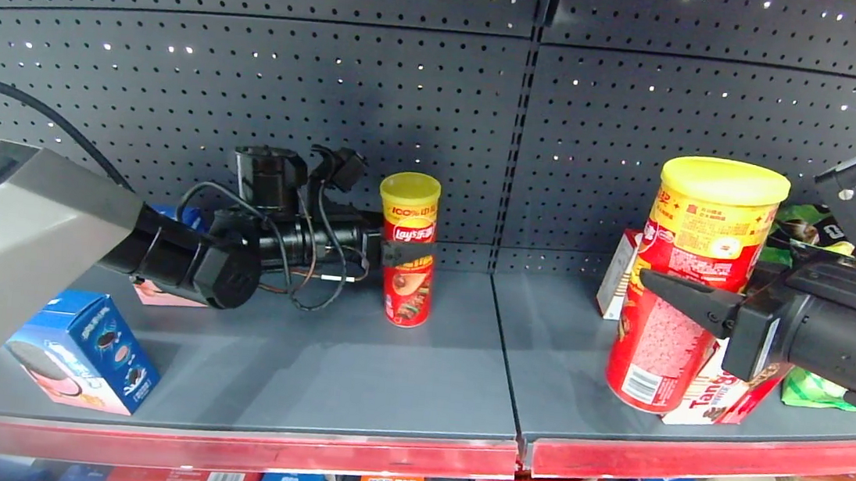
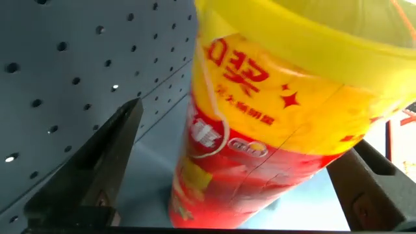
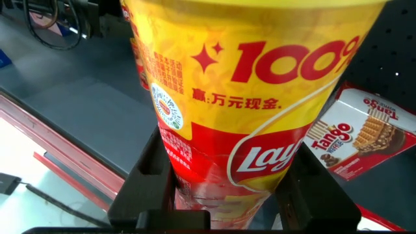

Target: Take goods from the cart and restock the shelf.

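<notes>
Partly masked, the small chip can [image 1: 408, 215] stands on the shelf [image 1: 306, 362] between the spread fingers [image 2: 97, 175] of the left end effector [image 1: 407, 254]. The large chip can [image 1: 701, 220] is pinched, tilted, at the shelf's right by the right end effector [image 3: 231, 195] — one finger hidden behind it.

Matt metal shelf [image 1: 305, 370] — glossy chip can [image 1: 653, 349], smooth plastic lid [image 1: 724, 179]

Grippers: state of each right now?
Left gripper: open, straddling the small chip can, gap at one finger.
Right gripper: shut on the large chip can.
</notes>
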{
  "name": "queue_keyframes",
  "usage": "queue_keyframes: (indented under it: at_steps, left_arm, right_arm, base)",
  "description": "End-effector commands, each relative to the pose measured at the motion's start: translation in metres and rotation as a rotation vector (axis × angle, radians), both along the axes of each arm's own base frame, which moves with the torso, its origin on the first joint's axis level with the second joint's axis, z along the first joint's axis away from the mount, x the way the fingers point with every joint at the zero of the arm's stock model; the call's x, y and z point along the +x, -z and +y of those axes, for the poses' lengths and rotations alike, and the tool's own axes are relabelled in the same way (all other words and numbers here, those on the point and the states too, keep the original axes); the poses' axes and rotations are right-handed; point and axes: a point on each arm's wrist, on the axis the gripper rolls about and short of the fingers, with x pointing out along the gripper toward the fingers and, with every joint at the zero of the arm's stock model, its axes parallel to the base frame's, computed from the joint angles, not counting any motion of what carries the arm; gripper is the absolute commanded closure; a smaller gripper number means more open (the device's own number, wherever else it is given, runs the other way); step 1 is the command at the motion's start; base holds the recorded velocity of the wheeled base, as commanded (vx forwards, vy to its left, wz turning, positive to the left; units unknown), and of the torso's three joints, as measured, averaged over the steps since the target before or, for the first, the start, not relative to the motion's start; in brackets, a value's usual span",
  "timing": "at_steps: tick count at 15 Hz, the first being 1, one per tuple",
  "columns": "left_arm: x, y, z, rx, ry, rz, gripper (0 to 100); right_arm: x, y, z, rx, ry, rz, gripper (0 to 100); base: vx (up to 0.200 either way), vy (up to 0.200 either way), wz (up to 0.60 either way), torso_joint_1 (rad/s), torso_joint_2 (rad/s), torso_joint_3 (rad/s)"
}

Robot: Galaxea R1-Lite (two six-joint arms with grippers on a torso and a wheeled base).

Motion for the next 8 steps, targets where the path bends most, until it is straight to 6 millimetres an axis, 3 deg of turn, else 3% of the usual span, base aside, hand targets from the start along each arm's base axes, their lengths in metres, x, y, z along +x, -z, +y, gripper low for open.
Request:
queue_keyframes:
  at_steps: [1,3,4,8]
  left_arm:
    - [0.001,0.002,-0.001,0.001,0.003,0.002,0]
    - [0.001,0.001,-0.003,0.002,0.006,-0.003,0]
    - [0.002,0.004,-0.004,0.003,0.005,-0.003,100]
    - [0.0,0.002,-0.012,0.007,-0.014,-0.006,100]
  right_arm:
    - [0.0,0.001,0.0,-0.001,0.002,0.002,100]
    - [0.0,0.001,0.0,-0.001,0.002,0.002,100]
    - [0.0,0.001,0.0,-0.001,0.002,0.002,100]
    - [0.0,0.001,0.0,-0.002,-0.002,0.003,100]
  base:
    - [0.0,0.0,0.0,0.0,0.0,0.0]
    - [0.0,0.0,0.0,0.0,0.0,0.0]
    - [0.0,0.0,0.0,0.0,0.0,0.0]
    - [0.0,0.0,0.0,0.0,0.0,0.0]
